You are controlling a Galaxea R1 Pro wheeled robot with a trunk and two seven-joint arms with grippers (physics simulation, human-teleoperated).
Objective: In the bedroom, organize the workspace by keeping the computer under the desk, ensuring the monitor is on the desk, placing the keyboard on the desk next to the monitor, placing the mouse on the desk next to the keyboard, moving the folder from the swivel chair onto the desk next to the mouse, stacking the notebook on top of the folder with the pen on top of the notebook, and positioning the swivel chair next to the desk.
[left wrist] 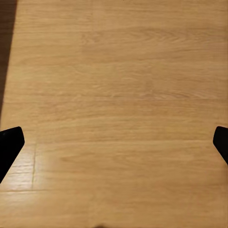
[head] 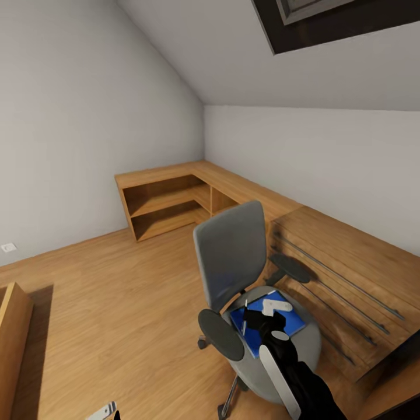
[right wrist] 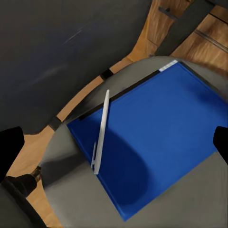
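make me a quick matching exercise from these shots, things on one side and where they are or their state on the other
Things:
1. folder
2. pen
3. right gripper
4. left gripper

Places or states:
a. open, above bare wood floor
b. flat on the swivel chair seat
c. open, above the folder
d. lying across the folder's edge, partly on the seat

Pairs: 1-b, 2-d, 3-c, 4-a

The bright blue flat folder [right wrist: 156, 137] lies on the grey upholstered swivel chair [head: 233, 251] seat, the thin silvery-white pen [right wrist: 100, 130] across its edge.
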